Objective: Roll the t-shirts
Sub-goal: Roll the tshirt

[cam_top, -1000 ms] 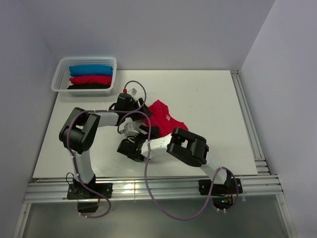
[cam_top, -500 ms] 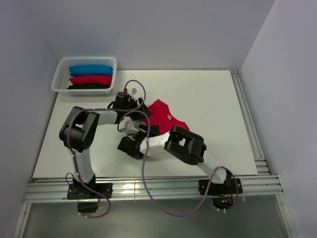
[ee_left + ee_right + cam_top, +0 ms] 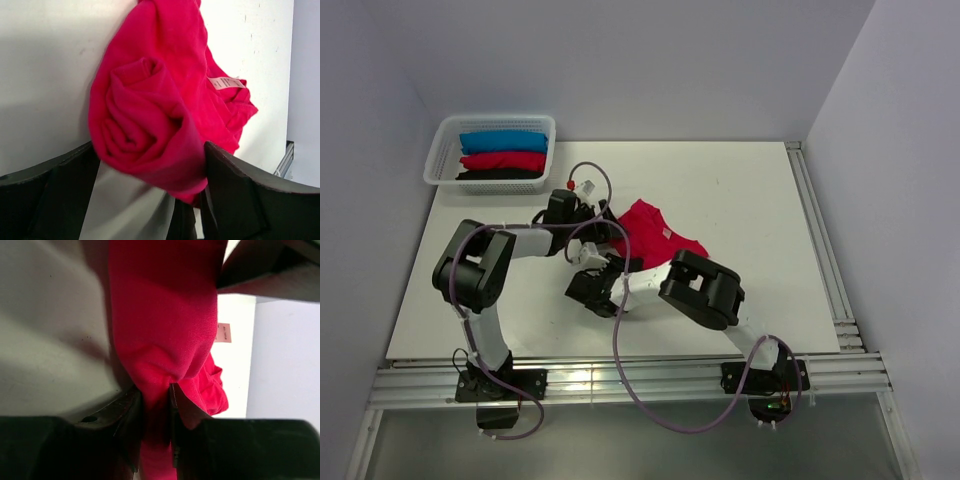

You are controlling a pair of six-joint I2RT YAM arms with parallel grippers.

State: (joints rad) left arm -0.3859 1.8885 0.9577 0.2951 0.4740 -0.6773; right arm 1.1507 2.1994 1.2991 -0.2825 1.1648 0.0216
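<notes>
The right gripper [image 3: 156, 399] is clamped on a fold of the crimson t-shirt [image 3: 160, 315]. The left gripper [image 3: 150, 170] stands spread wide, straddling the shirt's rolled end (white label [image 3: 226, 82] just beyond). The shirt lies on the table [image 3: 750, 200] — near the centre.

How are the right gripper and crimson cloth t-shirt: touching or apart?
Touching: the right wrist view shows the right gripper pinching a fold of the crimson cloth t-shirt.
</notes>
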